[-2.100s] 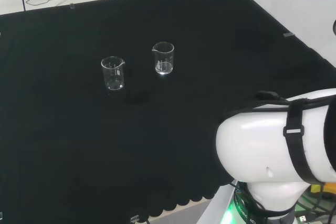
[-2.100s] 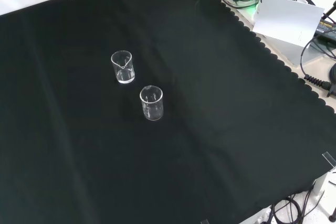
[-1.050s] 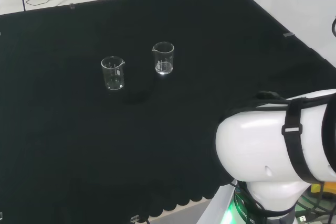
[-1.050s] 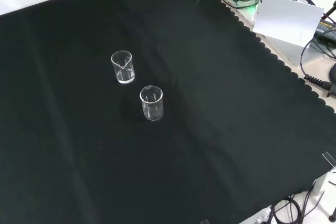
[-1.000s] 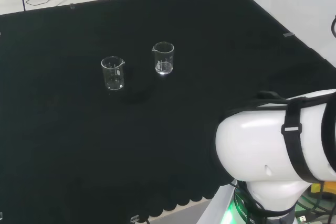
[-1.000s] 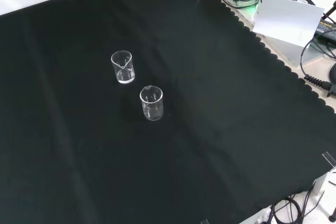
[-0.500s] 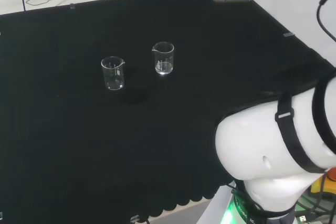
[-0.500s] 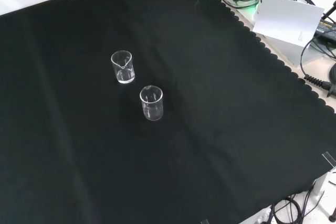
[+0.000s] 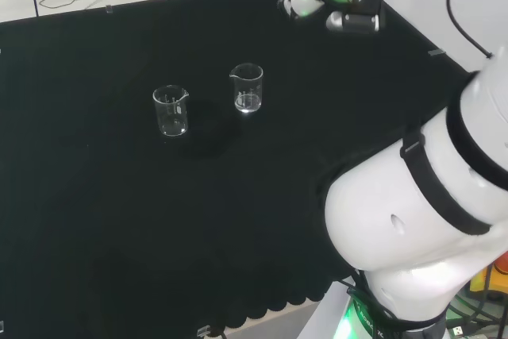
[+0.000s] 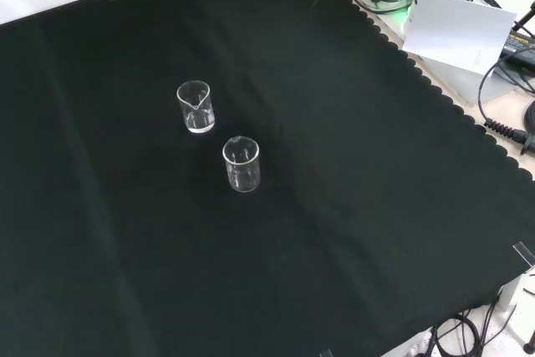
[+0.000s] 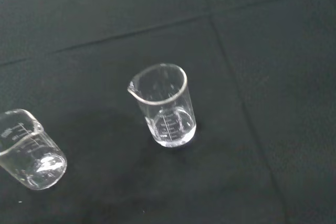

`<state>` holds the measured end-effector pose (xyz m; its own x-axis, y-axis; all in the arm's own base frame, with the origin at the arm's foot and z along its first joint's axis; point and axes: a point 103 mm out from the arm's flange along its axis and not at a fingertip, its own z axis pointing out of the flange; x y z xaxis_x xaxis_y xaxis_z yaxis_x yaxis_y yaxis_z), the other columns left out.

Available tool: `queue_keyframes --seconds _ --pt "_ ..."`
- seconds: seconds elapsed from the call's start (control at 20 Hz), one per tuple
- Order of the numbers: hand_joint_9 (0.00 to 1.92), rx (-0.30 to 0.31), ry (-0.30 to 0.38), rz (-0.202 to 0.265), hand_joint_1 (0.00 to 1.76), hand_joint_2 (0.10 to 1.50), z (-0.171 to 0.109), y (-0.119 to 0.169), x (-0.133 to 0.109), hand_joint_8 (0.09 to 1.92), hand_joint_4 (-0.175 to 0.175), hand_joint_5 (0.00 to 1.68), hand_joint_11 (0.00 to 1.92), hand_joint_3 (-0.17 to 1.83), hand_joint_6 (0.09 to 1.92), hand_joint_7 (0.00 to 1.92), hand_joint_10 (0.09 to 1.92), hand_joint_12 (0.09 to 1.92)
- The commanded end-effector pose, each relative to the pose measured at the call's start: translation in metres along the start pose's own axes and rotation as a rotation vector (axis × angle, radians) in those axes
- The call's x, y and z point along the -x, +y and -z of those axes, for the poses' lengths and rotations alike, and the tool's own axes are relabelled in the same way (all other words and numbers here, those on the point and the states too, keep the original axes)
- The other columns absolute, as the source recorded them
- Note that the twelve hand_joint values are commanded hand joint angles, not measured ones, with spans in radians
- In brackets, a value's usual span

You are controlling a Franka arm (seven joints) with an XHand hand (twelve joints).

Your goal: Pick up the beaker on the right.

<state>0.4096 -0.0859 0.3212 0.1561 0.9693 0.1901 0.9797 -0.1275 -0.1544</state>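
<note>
Glossy white rounded arm links (image 9: 413, 220) wear black bands; a green cable loops, apparently, near the wrist.

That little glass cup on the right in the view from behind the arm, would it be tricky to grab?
Probably a bit. The right beaker looks like clear smooth glass, so likely stiff, slippery and breakable. It appears to hold only a little clear liquid, so probably light and easily nudged over the black cloth. It stands upright, taller than wide, so a sideways knock might tip it toward the left beaker.
</note>
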Motion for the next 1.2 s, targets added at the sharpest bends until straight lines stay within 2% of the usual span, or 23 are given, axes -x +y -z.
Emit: queue_keyframes --seconds 0.05,0.55,0.9,1.2 --pt "0.3 0.006 0.096 0.009 0.73 0.78 -0.042 0.054 0.036 0.61 -0.042 0.39 0.0 0.55 0.09 0.14 0.7 1.37" --pt "0.28 -0.057 0.176 0.06 0.79 0.71 -0.093 0.1 0.047 0.62 -0.039 0.37 0.0 0.59 0.09 0.12 0.69 1.39" --pt "0.27 -0.09 0.198 0.089 0.79 0.69 -0.122 0.124 0.048 0.61 -0.036 0.35 0.0 0.59 0.09 0.1 0.69 1.39" --pt "0.27 -0.114 0.203 0.089 0.8 0.68 -0.139 0.135 0.047 0.62 -0.037 0.35 0.0 0.59 0.09 0.1 0.69 1.39"
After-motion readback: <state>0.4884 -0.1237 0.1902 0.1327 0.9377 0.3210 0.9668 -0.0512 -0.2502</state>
